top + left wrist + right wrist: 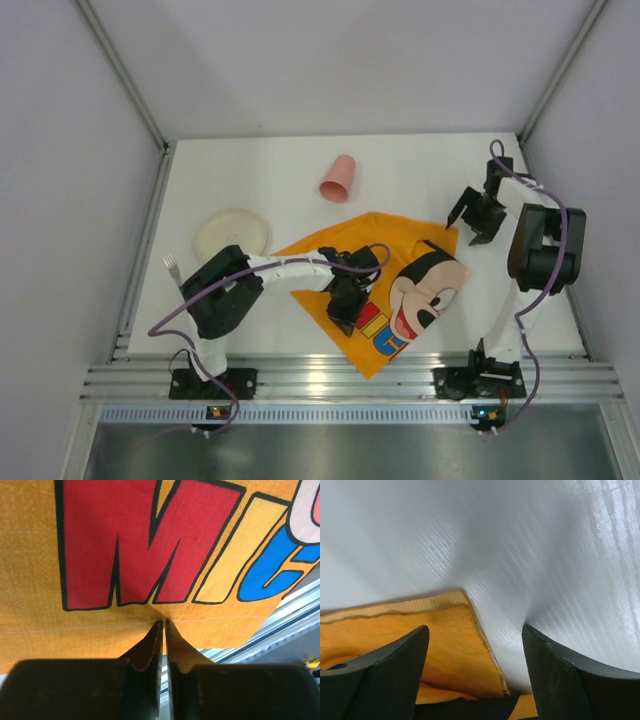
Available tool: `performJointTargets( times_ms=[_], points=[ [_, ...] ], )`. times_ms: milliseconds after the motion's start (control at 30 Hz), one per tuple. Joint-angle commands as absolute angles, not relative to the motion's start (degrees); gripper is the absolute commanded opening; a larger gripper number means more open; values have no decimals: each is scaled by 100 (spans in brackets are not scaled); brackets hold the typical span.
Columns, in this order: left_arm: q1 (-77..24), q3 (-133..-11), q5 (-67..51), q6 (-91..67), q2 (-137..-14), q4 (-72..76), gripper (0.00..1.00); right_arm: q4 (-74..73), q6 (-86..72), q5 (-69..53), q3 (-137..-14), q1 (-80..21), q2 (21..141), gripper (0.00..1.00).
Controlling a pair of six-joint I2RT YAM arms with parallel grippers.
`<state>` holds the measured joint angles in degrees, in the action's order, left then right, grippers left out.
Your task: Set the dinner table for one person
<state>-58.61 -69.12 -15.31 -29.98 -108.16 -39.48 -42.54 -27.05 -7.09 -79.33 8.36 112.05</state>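
The dinner table [280,160] is a white top with aluminium rails. An orange Mickey Mouse cloth [400,290] lies askew on its near middle. My left gripper [343,315] is shut on the cloth's near-left hem; in the left wrist view the fingertips [164,622] pinch the cloth [150,530] just below the red letter M. My right gripper [463,230] is open and empty above the cloth's far right corner. The right wrist view shows that corner [445,640] between the spread jaws [475,635], over the bare table [470,530].
A pink cup [337,178] lies on its side behind the cloth. A cream plate [232,235] sits at the left, with a fork [172,270] beside it near the left rail. The front rail [295,605] runs under the cloth's near corner.
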Motion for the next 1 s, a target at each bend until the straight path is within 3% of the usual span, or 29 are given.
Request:
performJointTargets(
  times_ms=[0,133,267,300,467,600,767,833,867,900,933,967],
  points=[
    [-5880,-6785,-1424,-3085,-10811,-4043,9,-3780,-2751,-1010,-7981,721,11469,74],
    [-5871,-6733,-1240,-3085,-10714,-4174,1,-3569,-2821,-1239,-7910,528,11575,49],
    [-5854,-6654,-1090,-3024,-10626,-4377,0,-3437,-2865,-1424,-7884,352,11707,5],
    [-5845,-6619,-1055,-3006,-10574,-4490,0,-3428,-2874,-1424,-7858,325,11707,0],
    [-5827,-6434,-932,-2699,-9810,-5272,0,-3769,-2760,-898,-8006,606,11435,0],
    [-5818,-6285,-81,-2531,-9159,-6396,0,-4218,-2742,-142,-9313,1115,11407,0],
    [-5609,-6424,737,-2820,-8578,-6870,0,-4649,-2628,-482,-11343,1239,11988,0],
    [-5494,-6504,677,-2892,-8604,-6926,0,-4544,-2584,-1035,-11592,1169,12146,0],
    [-5476,-6617,746,-2918,-8639,-6900,0,-4474,-2558,-1577,-11636,1134,12216,8],
    [-5476,-6723,764,-2953,-8709,-6847,1,-4404,-2575,-1791,-11541,1055,12208,29],
    [-5476,-6854,686,-2953,-8875,-6768,9,-4334,-2575,-1863,-11427,994,12173,65],
    [-5484,-7195,451,-2953,-8973,-6480,25,-4350,-2514,-1759,-11165,924,12051,99]
  ],
)
